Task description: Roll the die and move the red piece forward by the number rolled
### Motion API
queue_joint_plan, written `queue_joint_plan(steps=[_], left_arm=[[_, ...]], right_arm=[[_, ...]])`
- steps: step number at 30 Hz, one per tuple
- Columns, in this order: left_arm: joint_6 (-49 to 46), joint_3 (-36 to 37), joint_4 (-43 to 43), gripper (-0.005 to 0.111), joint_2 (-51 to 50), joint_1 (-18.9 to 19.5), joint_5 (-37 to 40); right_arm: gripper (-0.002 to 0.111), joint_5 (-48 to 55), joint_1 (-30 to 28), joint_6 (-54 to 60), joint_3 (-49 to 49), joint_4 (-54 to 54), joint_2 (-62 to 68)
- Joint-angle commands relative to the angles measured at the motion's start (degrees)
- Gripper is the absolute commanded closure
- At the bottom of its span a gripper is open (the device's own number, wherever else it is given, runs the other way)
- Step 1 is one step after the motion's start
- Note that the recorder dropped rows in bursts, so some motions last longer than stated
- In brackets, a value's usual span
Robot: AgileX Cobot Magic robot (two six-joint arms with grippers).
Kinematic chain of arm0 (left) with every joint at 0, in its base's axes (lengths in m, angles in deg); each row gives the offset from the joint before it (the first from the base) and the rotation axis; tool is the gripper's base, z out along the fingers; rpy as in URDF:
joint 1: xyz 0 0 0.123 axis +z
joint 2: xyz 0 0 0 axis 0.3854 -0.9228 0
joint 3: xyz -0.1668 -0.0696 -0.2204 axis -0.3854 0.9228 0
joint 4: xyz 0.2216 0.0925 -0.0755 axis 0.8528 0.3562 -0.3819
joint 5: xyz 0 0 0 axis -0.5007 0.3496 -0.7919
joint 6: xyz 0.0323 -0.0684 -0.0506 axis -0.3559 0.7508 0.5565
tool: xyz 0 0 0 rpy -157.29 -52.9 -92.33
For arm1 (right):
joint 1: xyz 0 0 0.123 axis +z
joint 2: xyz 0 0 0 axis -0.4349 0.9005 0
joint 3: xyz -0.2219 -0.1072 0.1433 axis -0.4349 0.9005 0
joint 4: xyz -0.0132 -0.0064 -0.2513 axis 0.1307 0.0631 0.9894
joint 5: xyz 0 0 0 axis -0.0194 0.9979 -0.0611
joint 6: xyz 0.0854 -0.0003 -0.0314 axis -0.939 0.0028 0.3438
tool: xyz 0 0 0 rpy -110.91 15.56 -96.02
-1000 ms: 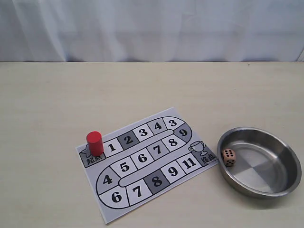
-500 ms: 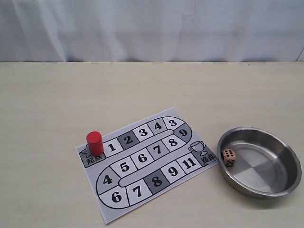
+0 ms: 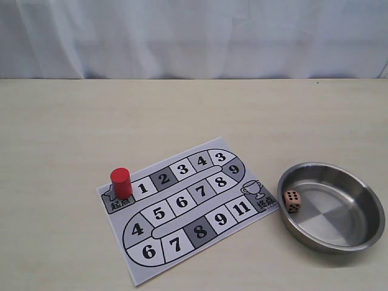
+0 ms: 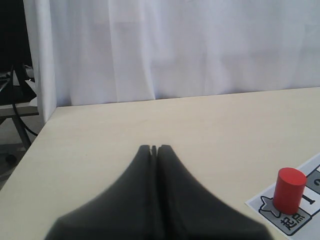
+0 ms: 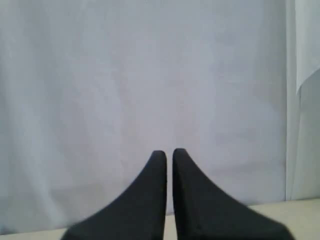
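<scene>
The red piece (image 3: 121, 182) stands upright on the start square at the left end of the printed game board (image 3: 182, 209). In the left wrist view the red piece (image 4: 290, 189) shows at the paper's corner, well off to the side of my left gripper (image 4: 154, 148), which is shut on nothing above bare table. The die (image 3: 292, 200) lies inside the steel bowl (image 3: 357, 182) against its left wall, six pips up. My right gripper (image 5: 169, 152) is shut and empty, facing the white curtain. Neither gripper appears in the exterior view.
The board is a paper sheet with numbered squares and a trophy square (image 3: 262, 195) beside the bowl. A white curtain (image 3: 194, 36) hangs behind the table. The table's left edge (image 4: 35, 145) shows in the left wrist view, with a dark stand beyond it.
</scene>
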Motion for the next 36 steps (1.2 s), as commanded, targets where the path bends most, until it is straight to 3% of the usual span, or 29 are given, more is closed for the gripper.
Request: queue_joint_plan(steps=[1, 8, 22, 29, 36], left_arm=[[0.3, 0.2, -0.2, 0.107, 0.1, -0.2, -0.4], [0.3, 0.2, -0.2, 0.107, 0.1, -0.2, -0.4], [0.3, 0.2, -0.1, 0.107, 0.1, -0.2, -0.4], [0.3, 0.2, -0.1, 0.107, 0.1, -0.2, -0.4], [0.3, 0.2, -0.1, 0.107, 0.1, -0.2, -0.4]], right_arm=[[0.104, 10.0, 0.0, 0.0, -8.0, 1.7, -0.2], [0.104, 23.2, 0.0, 0.0, -18.1, 9.6, 7.2], [0.103, 24.7, 0.0, 0.0, -22.1, 20.3, 30.1], [0.083, 33.1, 0.0, 0.0, -27.2, 19.9, 43.7], [0.071, 43.1, 0.0, 3.2, -35.6, 19.7, 58.2]])
